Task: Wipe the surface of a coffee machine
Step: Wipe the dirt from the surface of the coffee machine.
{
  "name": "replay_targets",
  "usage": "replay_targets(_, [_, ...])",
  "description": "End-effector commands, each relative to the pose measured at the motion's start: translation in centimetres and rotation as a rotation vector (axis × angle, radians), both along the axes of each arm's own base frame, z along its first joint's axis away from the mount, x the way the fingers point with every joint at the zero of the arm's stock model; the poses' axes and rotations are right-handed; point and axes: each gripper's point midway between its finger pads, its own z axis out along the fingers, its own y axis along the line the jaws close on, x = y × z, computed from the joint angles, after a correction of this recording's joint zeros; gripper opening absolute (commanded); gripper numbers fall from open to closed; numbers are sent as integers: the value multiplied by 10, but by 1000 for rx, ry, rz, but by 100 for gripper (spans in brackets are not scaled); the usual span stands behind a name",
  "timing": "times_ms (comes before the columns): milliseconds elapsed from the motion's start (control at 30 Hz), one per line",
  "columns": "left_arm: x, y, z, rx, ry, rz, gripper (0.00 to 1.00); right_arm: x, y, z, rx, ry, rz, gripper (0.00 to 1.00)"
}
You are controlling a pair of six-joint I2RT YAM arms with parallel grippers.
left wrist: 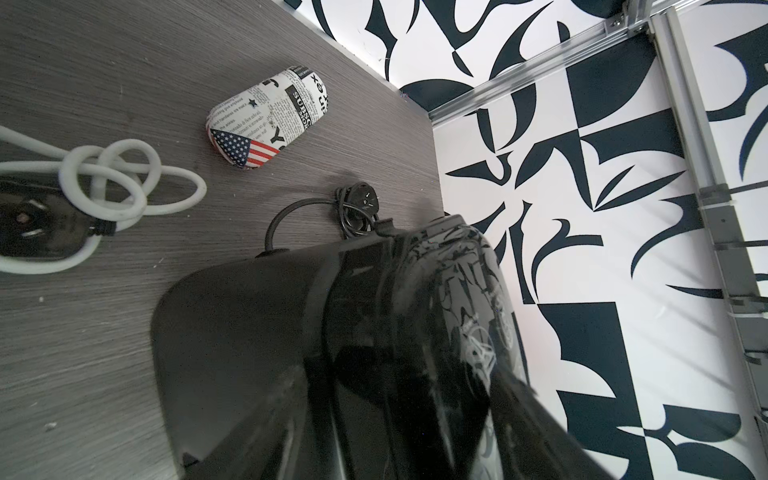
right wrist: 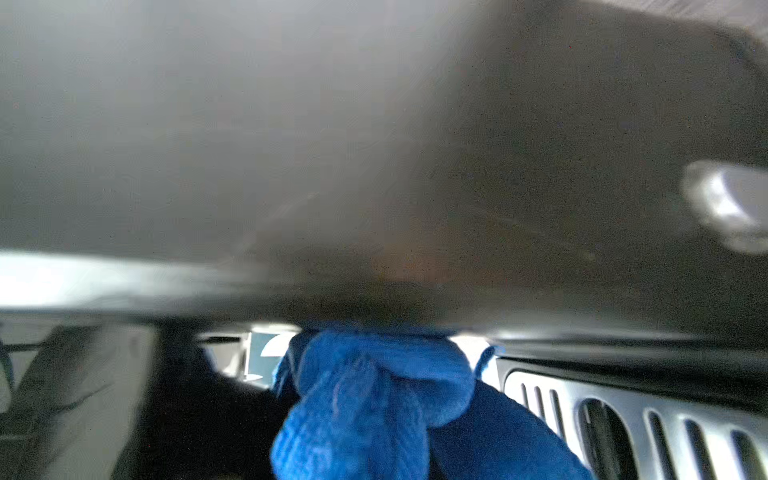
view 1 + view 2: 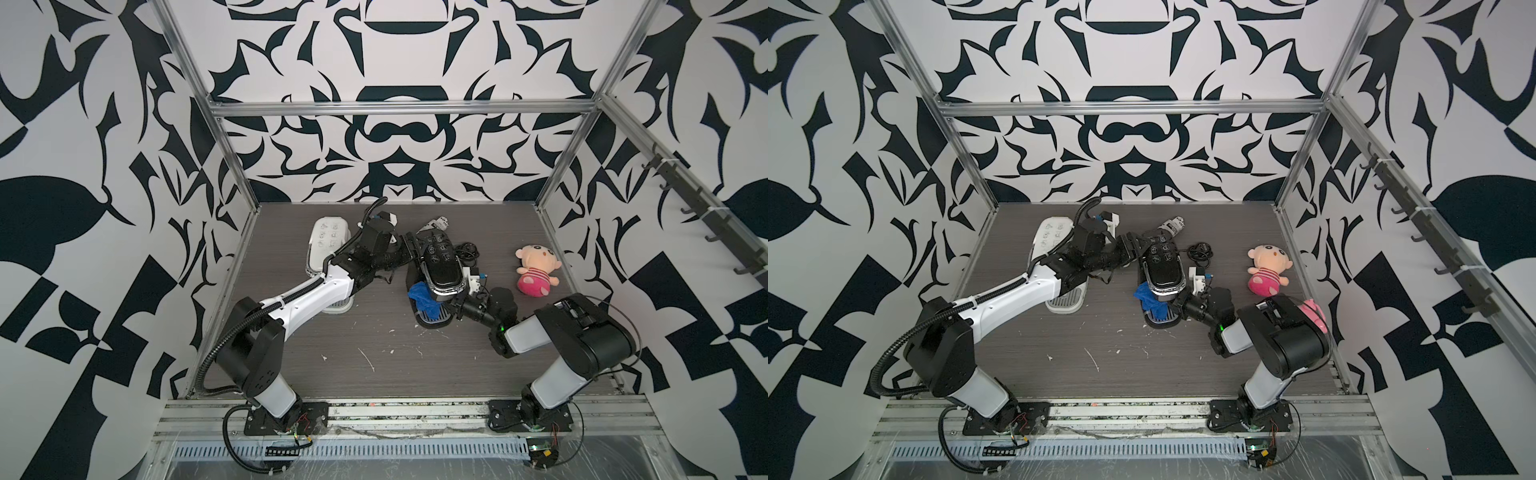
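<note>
– Since the left arm crosses it, is the white coffee machine [image 3: 328, 239] at far left the target?
– Judged no; it is half covered. The target is the black coffee machine [image 3: 440, 266], mid-desk [image 3: 374, 357], upright, with its drip tray towards the arms.
– Left end effector [image 3: 409, 248]?
– Jaws spread wide at the black shell's rear flank. Cannot tell whether they touch it: the left wrist view shows both fingers only as dark blurs against the glossy shell.
– Handling?
– Shell is hard and glossy, likely slippery. The tall body may slide or tip under a sideways push, so brace low at the rear, not on the button panel. The blue cloth [image 3: 424, 300] is soft and limp; hold it by its bunch.
– Right end effector [image 3: 453, 306]?
– Narrow, pinching the cloth under the machine's head, over the tray grille [image 2: 665, 419]. Fingertips are hidden in both top views. The right wrist view is badly blurred, so the contact patch is unreadable.
– Further right?
– Plush doll [image 3: 536, 266], well apart.
</note>
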Motion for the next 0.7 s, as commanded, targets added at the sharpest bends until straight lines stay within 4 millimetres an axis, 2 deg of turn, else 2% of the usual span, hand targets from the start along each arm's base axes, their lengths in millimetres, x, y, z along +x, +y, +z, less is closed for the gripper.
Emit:
replay_targets(0, [-16, 1, -46, 98, 114, -39, 71, 11, -4, -2, -8, -36, -54, 0])
replay_targets(100, [-15, -1, -45, 81, 120, -39, 72, 9, -10, -32, -45, 52, -89, 0])
replay_targets(200, [-15, -1, -46, 80, 123, -37, 72, 4, -15, -54, -73, 114, -108, 0])
replay_targets(333, [-16, 1, -46, 89, 113, -36, 72, 2, -20, -61, -83, 136, -130, 0])
replay_targets(667, [-16, 3, -46, 124, 103, -48, 72, 1, -34, -61, -95, 145, -215, 0])
